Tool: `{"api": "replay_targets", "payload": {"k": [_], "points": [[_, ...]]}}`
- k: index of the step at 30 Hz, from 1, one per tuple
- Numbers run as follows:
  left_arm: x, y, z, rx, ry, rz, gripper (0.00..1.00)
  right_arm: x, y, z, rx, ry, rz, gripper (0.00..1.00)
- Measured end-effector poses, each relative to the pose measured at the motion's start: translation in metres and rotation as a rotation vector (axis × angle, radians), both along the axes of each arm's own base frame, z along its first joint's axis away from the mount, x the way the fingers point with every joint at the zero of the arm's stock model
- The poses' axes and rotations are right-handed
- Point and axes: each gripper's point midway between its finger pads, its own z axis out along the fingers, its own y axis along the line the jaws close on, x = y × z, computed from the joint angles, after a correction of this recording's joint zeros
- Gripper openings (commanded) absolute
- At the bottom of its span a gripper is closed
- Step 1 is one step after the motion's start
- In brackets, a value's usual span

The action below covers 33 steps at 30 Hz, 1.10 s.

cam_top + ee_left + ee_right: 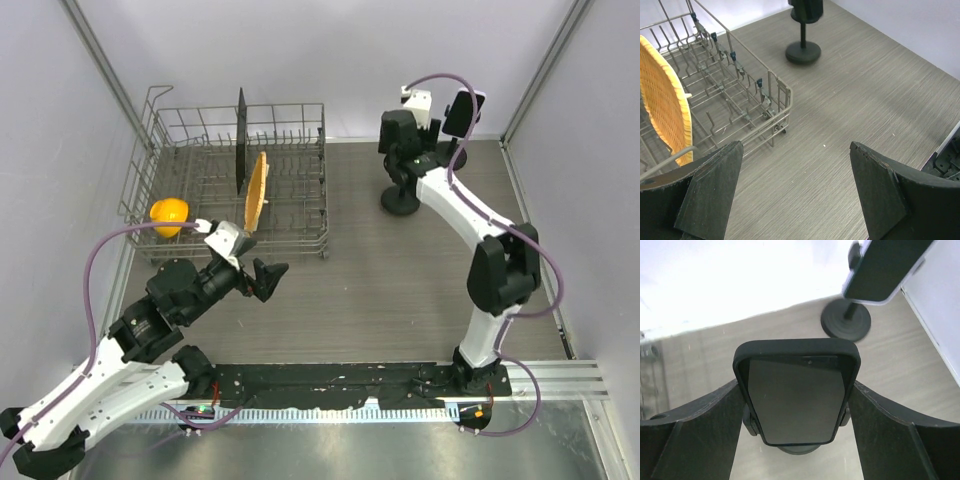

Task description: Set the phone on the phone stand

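Note:
A phone in a black case (796, 392) stands upright between the fingers of my right gripper (796, 405). It sits in the cradle of a black phone stand whose round base (797, 449) shows just below it. The jaws stand wide apart at the phone's sides, gripping it firmly. In the top view the right gripper (408, 128) is over that stand (400, 200) at the back right. My left gripper (262, 278) is open and empty, well above the table near the rack, far from the phone.
A second stand (447, 155) with another phone (463, 110) is behind the first. A wire dish rack (300, 235) at the back left holds a woven orange plate (256, 190), a black plate (240, 140) and a yellow object (168, 215). Walls close the sides.

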Motion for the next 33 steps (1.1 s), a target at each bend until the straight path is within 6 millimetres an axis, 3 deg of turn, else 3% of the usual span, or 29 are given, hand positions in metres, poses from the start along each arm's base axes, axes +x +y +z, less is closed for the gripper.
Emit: {"api": "replay_targets", "payload": {"k": [5,8,13,21,23,24,27,29,33], "points": [[0.003,-0.002,-0.006,0.017,0.015,0.003,0.91,0.067,-0.008,-0.004,0.035,-0.046,0.001,0.00],[0.005,-0.002,-0.006,0.018,0.017,0.009,0.91,0.096,-0.011,-0.010,0.039,-0.073,0.006,0.00],[0.010,0.000,-0.007,0.016,0.022,0.018,0.91,0.121,-0.013,-0.008,0.027,-0.116,0.023,0.00],[0.012,0.001,-0.007,0.013,0.028,0.017,0.91,0.141,-0.013,-0.008,0.029,-0.141,0.058,0.02],[0.011,0.001,-0.007,0.011,0.027,0.014,0.91,0.145,-0.012,-0.008,0.030,-0.143,0.071,0.14],[0.012,0.001,-0.007,0.011,0.027,0.015,0.91,0.145,-0.011,-0.008,0.030,-0.143,0.076,0.38],[0.011,0.002,-0.005,0.006,0.023,0.014,0.91,0.147,-0.010,-0.008,0.028,-0.139,0.096,0.81],[0.011,0.002,-0.004,0.004,0.021,0.014,0.91,0.147,-0.010,-0.008,0.026,-0.135,0.108,0.87],[0.011,0.002,-0.004,0.001,0.018,0.013,0.91,0.147,-0.006,-0.005,0.029,-0.121,0.134,0.87]]}}
